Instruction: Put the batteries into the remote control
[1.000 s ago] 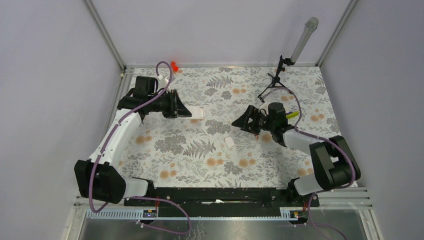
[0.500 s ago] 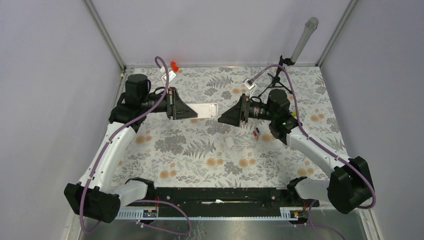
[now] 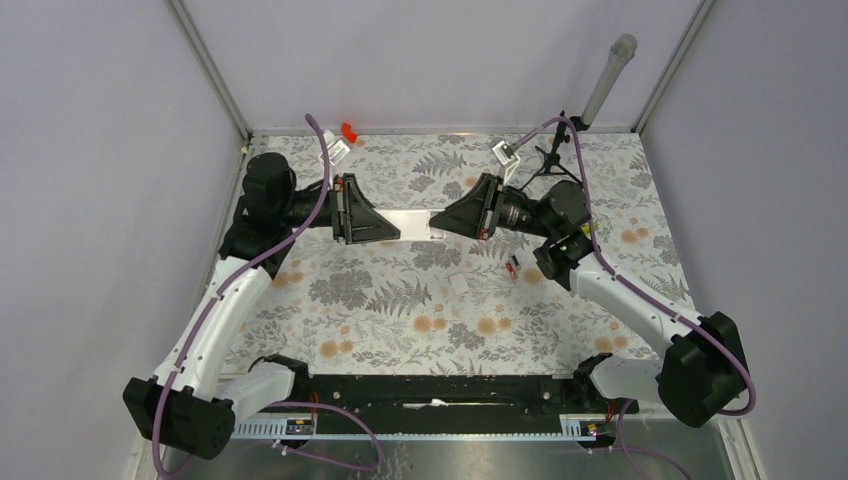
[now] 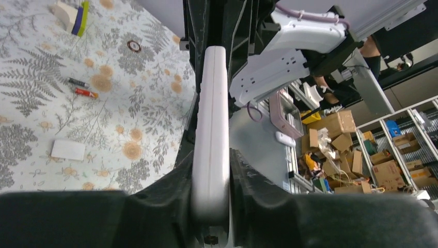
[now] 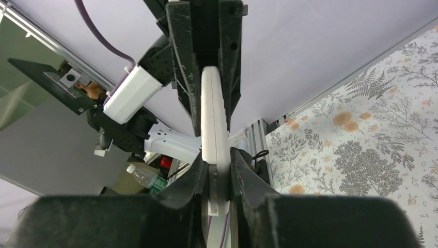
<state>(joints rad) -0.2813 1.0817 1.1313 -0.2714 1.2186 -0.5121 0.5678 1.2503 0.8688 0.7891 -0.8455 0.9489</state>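
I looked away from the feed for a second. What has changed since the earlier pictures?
The right gripper swung left, away from the batteries, and closed on the free end of the remote control. The left gripper kept its hold on the other end, carrying it slightly rightward. The batteries and the small white plate lie where they were.

Pale lilac walls [image 3: 430, 60], fern-print tabletop [image 3: 385, 325], stacked cardboard boxes [image 4: 337, 124]
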